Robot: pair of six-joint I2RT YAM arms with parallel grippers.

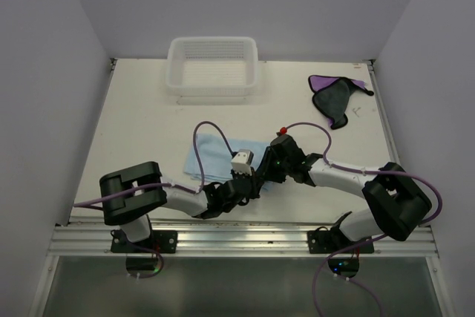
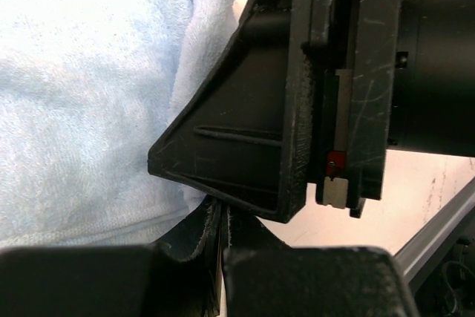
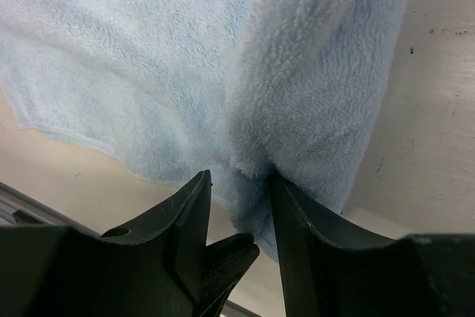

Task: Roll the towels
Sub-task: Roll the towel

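Table (image 1: 133, 131) layout. The basket (image 1: 213, 88) stands at the far edge, left of centre. The far towel (image 1: 334, 98) lies to its right, well apart. The near towel (image 1: 211, 157) lies before the basket. The left gripper (image 2: 223, 257) and right gripper (image 3: 239, 213) meet at its right edge, the right gripper astride a fold.

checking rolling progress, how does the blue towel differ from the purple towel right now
The blue towel is plain light blue; the purple towel shows purple and dark grey. The blue towel lies mostly flat in the near middle; the purple towel sits crumpled at the far right. The right gripper is astride a fold of the blue towel; nothing touches the purple towel. Neither looks rolled yet.
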